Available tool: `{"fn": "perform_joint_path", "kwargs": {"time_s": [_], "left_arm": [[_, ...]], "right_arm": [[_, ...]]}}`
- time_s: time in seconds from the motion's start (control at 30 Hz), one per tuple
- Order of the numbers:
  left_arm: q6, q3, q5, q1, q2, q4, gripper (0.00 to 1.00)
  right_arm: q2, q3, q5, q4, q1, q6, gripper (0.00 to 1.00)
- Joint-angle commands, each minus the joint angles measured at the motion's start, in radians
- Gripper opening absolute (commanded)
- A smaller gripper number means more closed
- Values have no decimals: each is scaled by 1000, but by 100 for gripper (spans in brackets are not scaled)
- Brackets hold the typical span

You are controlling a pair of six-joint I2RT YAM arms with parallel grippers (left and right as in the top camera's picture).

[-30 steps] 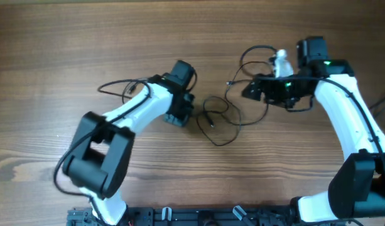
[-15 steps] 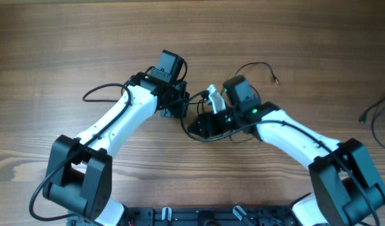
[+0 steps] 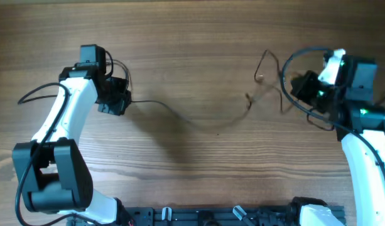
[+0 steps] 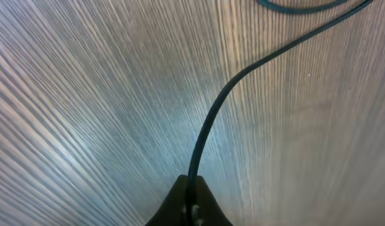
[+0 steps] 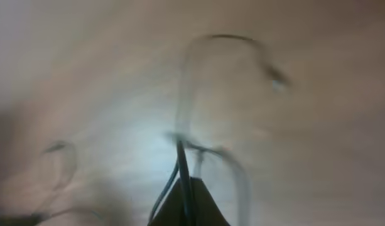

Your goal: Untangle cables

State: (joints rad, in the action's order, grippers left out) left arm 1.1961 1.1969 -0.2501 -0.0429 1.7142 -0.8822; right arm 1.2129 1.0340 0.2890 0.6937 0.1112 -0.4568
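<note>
Two thin black cables lie apart on the wooden table. One cable [image 3: 179, 119] runs in a long shallow line from my left gripper [image 3: 125, 100] at the far left toward the middle, ending near a small plug [image 3: 248, 97]. In the left wrist view that cable [image 4: 208, 125] rises from between the closed fingers of my left gripper [image 4: 191, 199]. The other cable [image 3: 267, 61] loops beside my right gripper [image 3: 297, 88] at the right. The blurred right wrist view shows this cable [image 5: 179, 157] pinched in my right gripper [image 5: 187, 188].
Thicker black arm wiring [image 3: 35, 94] hangs at the right edge [image 3: 384, 100] and curves off the left arm. The arm bases and a black rail [image 3: 198, 216] line the front edge of the table.
Both arms have swung outward from the centre, left arm to the far left, right arm to the right. The right gripper has closed on a cable, and the small tangle is drawn out.
</note>
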Motion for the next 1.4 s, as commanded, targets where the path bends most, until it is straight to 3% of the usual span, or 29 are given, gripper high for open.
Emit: {"fn": "perform_joint_path", "kwargs": {"time_s": [0.0,0.03,0.1,0.13,0.2,0.27,0.37,0.43,0.53,0.57,0.73,0.9,1.07,1.37], "left_arm": [[-125,-2,32,-13,-26,-6,4],[-184,-2,37,-11,-26,-5,4],[-327,-2,116,-24,-26,-26,4],[-337,-2,203,-44,-26,-69,4],[-336,-2,371,-108,-26,-157,4],[-336,-2,401,-165,-26,-175,4],[-217,-2,388,-246,-26,-173,4],[-254,-2,263,-257,-26,-121,4],[-796,-2,-273,-160,-26,138,4],[-845,-2,-307,-126,-26,163,4],[-853,-2,-118,80,-26,187,4],[-853,-2,-17,170,-26,189,4],[-853,-2,-17,172,-26,196,4],[-852,-2,-18,172,-26,222,4]], "right_arm": [[39,-5,-64,5,-3,52,4],[51,-5,-122,0,-3,141,4],[63,-5,-478,31,15,-36,4],[64,-5,-597,53,32,-110,4],[64,-5,-632,95,83,-173,4],[64,-5,-607,111,111,-283,4],[64,-5,-471,72,116,-263,5],[67,-6,-308,22,115,-161,4],[110,-11,271,-134,70,350,4],[130,-11,307,-148,46,412,4],[277,-11,-6,-342,-43,480,8],[213,106,-27,-502,-43,517,5],[110,389,-31,-394,-43,526,5],[-81,441,-113,-115,-43,188,5]]}}
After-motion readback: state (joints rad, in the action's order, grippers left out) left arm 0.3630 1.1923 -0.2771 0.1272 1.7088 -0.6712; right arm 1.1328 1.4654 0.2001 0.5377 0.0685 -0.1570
